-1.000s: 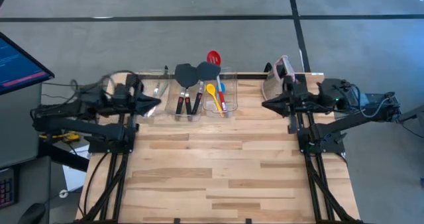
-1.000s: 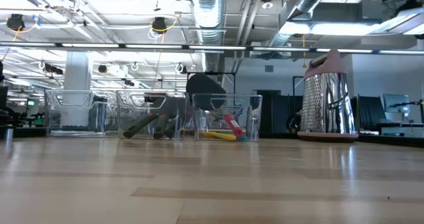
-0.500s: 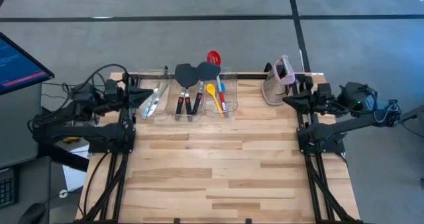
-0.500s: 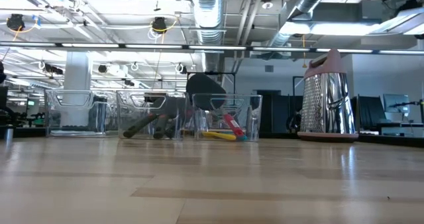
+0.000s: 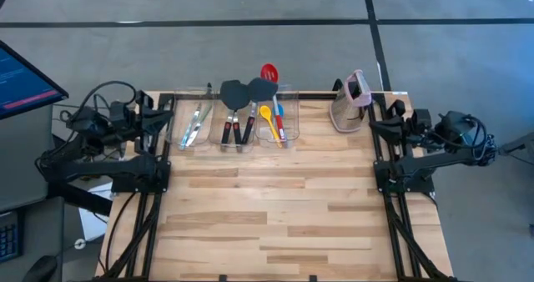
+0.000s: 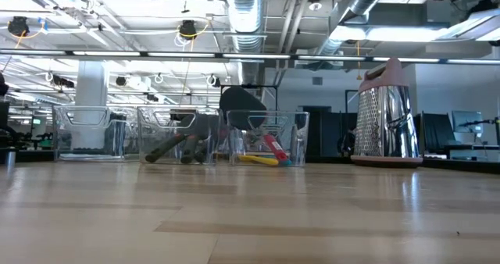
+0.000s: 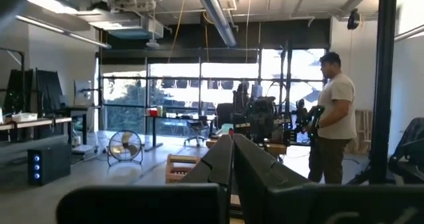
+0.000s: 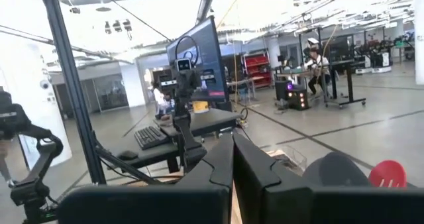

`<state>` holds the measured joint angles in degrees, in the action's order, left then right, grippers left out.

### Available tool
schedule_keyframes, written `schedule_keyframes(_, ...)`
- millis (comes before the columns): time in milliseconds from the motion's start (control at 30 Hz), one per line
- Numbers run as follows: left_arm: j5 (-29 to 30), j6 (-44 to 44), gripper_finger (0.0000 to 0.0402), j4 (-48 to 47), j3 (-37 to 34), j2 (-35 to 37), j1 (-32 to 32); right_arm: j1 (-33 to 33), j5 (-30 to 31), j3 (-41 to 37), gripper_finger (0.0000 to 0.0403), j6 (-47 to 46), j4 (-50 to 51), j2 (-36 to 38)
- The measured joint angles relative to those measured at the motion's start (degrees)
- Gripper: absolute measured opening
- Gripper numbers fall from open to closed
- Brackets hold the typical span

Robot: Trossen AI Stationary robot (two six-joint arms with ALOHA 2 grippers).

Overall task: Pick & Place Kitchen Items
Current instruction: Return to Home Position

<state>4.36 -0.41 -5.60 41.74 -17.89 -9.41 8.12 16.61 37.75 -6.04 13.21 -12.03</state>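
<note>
Worktop [image 5: 267,207]: left pincer [image 7: 232,144] and right pincer [image 8: 232,144] at its sides, both closed tight, holding nothing. Far edge, 3 clear bins. Middle bin [image 6: 168,123]: spatulas [image 5: 236,94], stiff, light, I'd grab handles. Right bin [image 6: 293,135]: red slotted spoon [image 5: 269,72], yellow spoon [image 5: 266,113], blue spoon [image 5: 279,109]. Left bin [image 6: 86,131]: thin tools [image 5: 196,122], prob slippery.

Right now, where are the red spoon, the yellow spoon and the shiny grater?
red spoon [image 5: 268,71]: high view, on its round red head.
yellow spoon [image 5: 265,113]: high view, on its yellow head.
shiny grater [image 6: 384,123]: low view, on its metal side.
</note>
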Motion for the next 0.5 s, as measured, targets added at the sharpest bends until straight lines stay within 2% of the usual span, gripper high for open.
schedule_keyframes(500, 0.7, -7.4, 0.0002, 1.8, -12.0, 7.4, 0.0, 0.0, -0.2, -7.7, 0.0000, -1.3, 0.8, 11.8)
